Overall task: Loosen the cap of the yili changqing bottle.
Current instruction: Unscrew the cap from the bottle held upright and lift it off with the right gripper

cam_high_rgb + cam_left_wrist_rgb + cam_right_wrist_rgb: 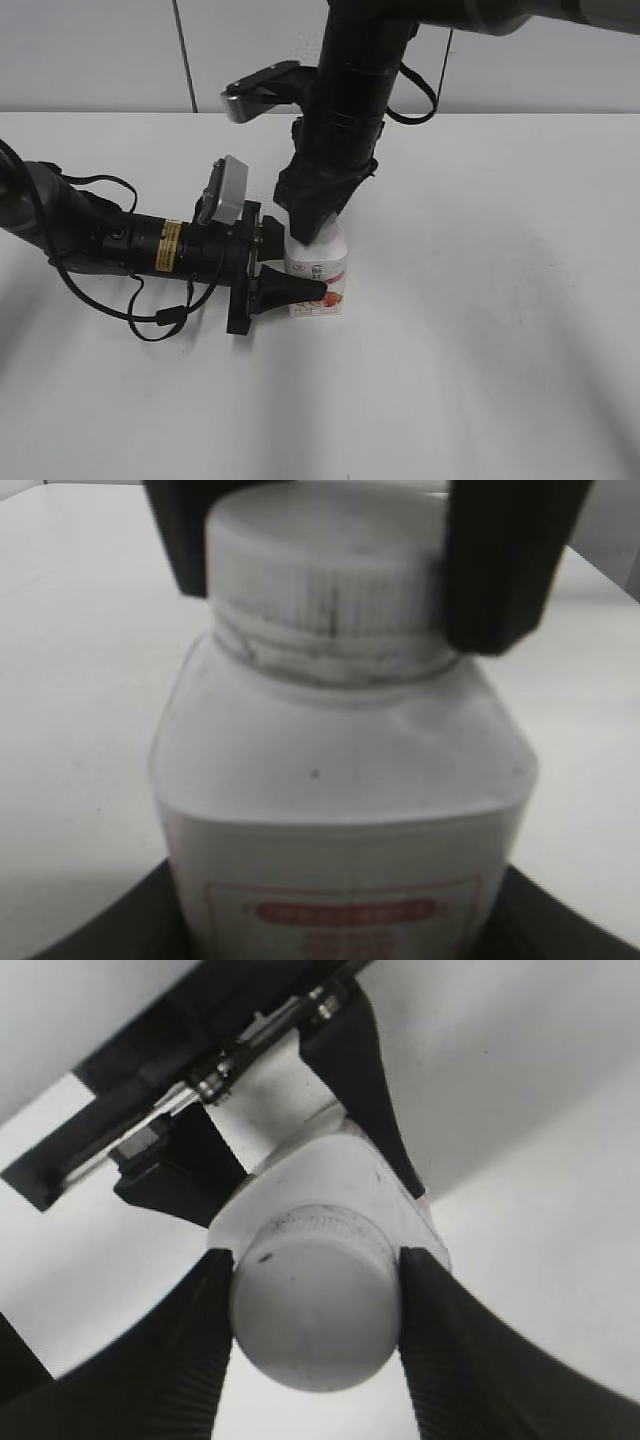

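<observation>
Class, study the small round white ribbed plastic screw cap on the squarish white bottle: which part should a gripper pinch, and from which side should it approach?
Pinch the ribbed rim of the small round white plastic screw cap on two opposite sides, coming straight down from above. The squarish white plastic bottle stands upright, so the cap faces up, and the ribs should give grip for twisting. The right gripper does this, while the left gripper clamps the body.

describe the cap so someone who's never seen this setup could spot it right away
Start at the white table, where two black arms meet at a small squarish white bottle with a red fruit label. The left gripper clamps its body from the side. The cap is the round white ribbed lid on top, pinched between the right gripper's fingers descending from above.
</observation>
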You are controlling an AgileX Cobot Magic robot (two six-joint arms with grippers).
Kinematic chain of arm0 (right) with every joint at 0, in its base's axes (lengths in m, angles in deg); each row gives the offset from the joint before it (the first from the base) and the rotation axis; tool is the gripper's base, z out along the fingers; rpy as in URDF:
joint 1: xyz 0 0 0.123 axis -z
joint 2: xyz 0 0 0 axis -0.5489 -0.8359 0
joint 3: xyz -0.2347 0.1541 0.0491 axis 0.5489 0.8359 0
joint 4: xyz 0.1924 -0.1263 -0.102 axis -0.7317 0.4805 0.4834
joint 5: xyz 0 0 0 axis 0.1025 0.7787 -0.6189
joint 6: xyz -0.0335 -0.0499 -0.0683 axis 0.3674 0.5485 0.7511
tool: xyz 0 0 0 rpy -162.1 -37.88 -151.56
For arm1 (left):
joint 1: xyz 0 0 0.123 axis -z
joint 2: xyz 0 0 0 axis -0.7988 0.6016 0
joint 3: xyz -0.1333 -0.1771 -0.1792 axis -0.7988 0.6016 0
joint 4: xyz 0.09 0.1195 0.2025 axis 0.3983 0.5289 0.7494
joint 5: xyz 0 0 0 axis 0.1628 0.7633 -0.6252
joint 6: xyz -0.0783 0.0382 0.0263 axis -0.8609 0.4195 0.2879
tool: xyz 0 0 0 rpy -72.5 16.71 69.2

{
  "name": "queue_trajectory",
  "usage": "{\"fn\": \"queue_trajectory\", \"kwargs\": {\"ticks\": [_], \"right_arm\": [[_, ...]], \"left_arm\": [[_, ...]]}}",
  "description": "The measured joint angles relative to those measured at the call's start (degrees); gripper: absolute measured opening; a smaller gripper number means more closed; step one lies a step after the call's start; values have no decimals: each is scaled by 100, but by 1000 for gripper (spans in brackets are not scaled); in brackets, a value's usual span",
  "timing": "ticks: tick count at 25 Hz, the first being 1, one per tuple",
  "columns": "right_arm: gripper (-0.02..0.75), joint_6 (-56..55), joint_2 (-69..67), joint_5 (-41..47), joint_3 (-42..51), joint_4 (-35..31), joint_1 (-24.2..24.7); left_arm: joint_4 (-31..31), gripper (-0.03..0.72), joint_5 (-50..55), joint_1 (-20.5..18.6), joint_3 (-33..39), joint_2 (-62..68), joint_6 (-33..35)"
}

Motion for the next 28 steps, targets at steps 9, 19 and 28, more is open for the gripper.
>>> {"fn": "queue_trajectory", "kwargs": {"ticks": [9, 19, 28], "right_arm": [[397, 2411, 0, 0, 0, 0, 0], [396, 3031, 0, 0, 0, -5, 0], [417, 3035, 0, 0, 0, -5, 0]], "left_arm": [[28, 370, 0, 0, 0, 0, 15], [28, 368, 0, 0, 0, 0, 15], [28, 367, -5, 0, 0, 0, 15]]}}
